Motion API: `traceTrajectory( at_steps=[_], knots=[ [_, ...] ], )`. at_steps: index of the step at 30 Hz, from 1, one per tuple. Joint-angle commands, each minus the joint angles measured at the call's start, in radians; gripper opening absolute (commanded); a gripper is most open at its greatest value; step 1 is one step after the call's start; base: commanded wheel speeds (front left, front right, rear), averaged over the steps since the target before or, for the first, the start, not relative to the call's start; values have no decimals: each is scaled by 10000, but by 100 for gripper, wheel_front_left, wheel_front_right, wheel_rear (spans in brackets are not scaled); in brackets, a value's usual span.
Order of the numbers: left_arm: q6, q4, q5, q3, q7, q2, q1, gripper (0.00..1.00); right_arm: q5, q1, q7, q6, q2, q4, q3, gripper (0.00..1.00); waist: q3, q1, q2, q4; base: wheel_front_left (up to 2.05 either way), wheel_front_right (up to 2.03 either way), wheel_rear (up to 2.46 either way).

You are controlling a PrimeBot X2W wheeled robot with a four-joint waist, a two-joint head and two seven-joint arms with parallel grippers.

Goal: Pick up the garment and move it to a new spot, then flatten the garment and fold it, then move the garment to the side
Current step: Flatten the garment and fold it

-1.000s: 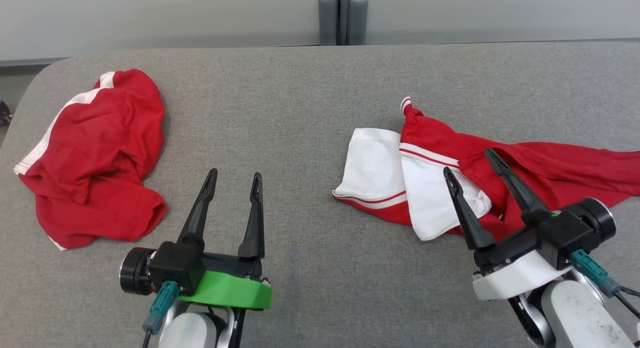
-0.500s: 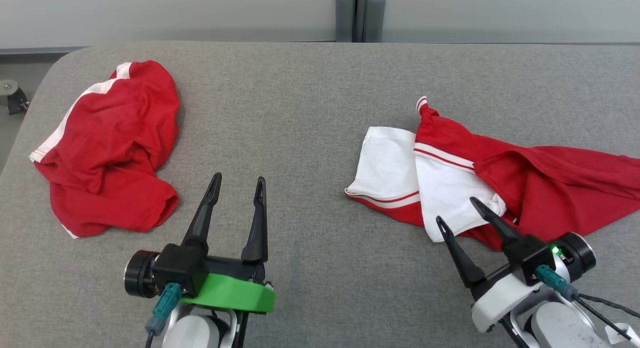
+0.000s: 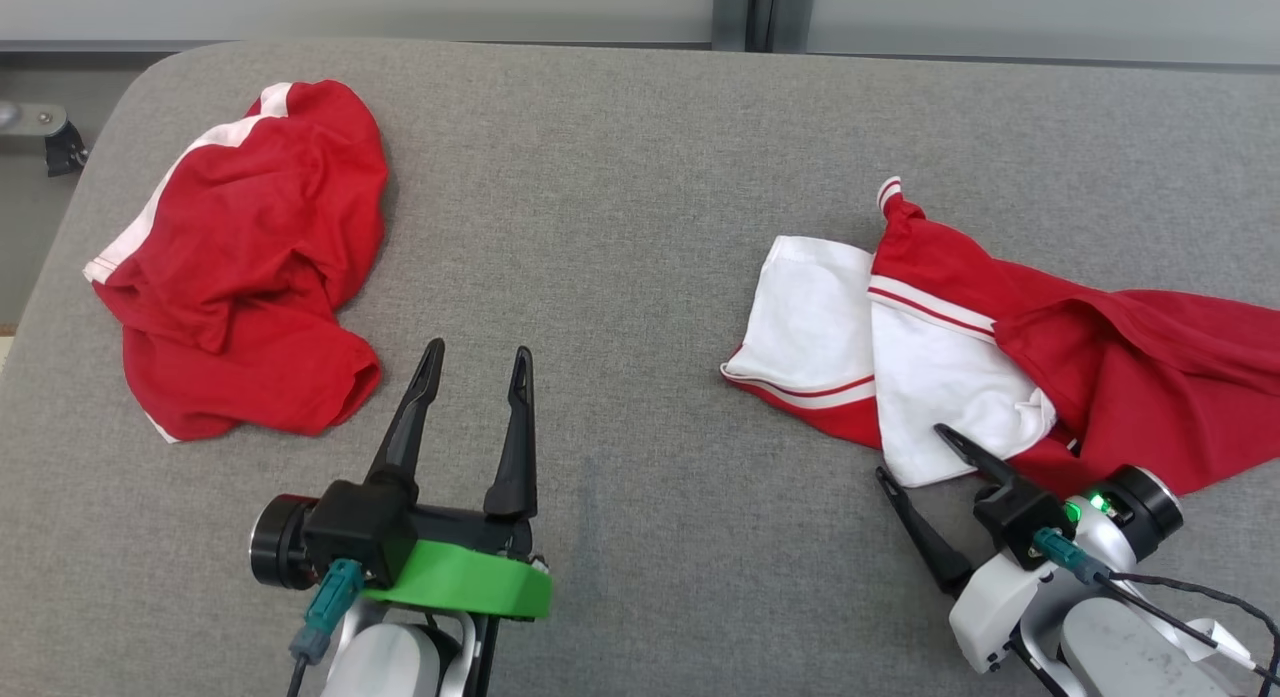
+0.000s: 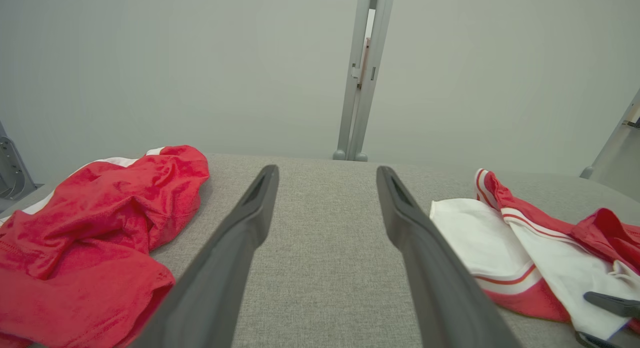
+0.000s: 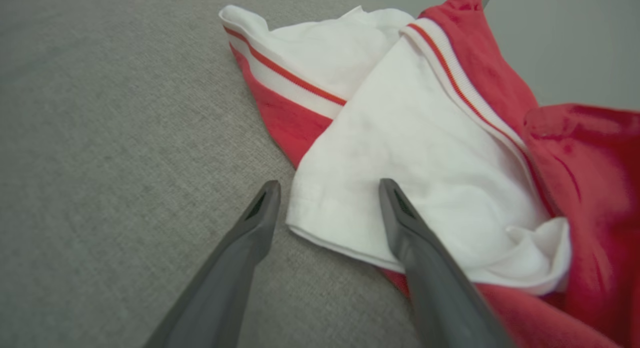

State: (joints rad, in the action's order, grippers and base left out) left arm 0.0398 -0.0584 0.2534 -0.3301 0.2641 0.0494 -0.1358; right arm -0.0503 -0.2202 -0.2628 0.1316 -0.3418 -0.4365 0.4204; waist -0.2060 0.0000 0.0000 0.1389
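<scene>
The red-and-white garment (image 3: pixel 1000 347) lies rumpled on the right side of the grey fabric-covered table (image 3: pixel 620 227), white panels toward the middle, red cloth trailing to the right edge. The right gripper (image 3: pixel 912 452) is at its near white hem, fingers spread, one over the white cloth and one over bare table, holding nothing. The left gripper (image 3: pixel 476 349), also spread and empty, is over bare table. A crumpled red garment (image 3: pixel 250 267) lies far left.

The right gripper (image 3: pixel 910 451) has come down at the red-and-white garment (image 3: pixel 935 362). Its spread fingers (image 3: pixel 968 454) now straddle the garment's near white corner. The head camera has also turned, shifting the whole scene.
</scene>
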Motion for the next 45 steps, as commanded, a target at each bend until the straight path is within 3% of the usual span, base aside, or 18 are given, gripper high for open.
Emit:
traceTrajectory(
  at_steps=[1,2,4,13,21,28,34,42,43,44,45],
  knots=[
    [27,-1,62,-14,5,20,-160,100,23,-219,-30,-17,-109,-123,9,100,-68,0,0,53,0,0,0],
    [26,-15,54,-29,5,20,-172,100,-17,-303,-30,-17,-108,-222,16,100,-93,0,0,71,0,0,0],
    [24,-26,50,-43,5,20,-203,100,-119,-436,-30,-17,-127,-387,-23,0,-122,0,0,103,0,0,0],
    [11,-144,53,-112,5,20,-100,100,-1034,-734,-30,-17,17,599,-411,0,89,0,0,211,0,0,0],
    [-47,-224,36,-139,5,20,42,100,-1726,-2027,-30,-16,-159,2360,812,0,461,0,0,275,0,0,0],
    [12,-194,177,-321,5,20,187,100,-2734,-3886,-30,-17,-626,2923,1356,0,604,0,0,772,0,0,0],
    [45,-124,291,-382,5,20,195,100,-3152,-5112,205,-17,-1726,1865,729,0,327,0,0,1259,0,0,0],
    [140,4,429,-576,5,19,-173,100,-2841,-6578,595,-17,-3017,-1603,329,0,-129,0,0,1673,0,0,0],
    [152,13,432,-573,5,19,-199,100,-2647,-6802,580,-17,-3130,-2187,63,82,-169,0,0,1672,0,0,0],
    [163,15,428,-570,5,19,-228,100,-2532,-6935,678,-19,-3182,-2728,-178,100,-197,0,0,1663,0,0,0],
    [176,15,412,-555,5,19,-260,100,-2296,-7039,747,-18,-3115,-3205,-322,100,-218,0,0,1631,0,0,0]
  ],
)
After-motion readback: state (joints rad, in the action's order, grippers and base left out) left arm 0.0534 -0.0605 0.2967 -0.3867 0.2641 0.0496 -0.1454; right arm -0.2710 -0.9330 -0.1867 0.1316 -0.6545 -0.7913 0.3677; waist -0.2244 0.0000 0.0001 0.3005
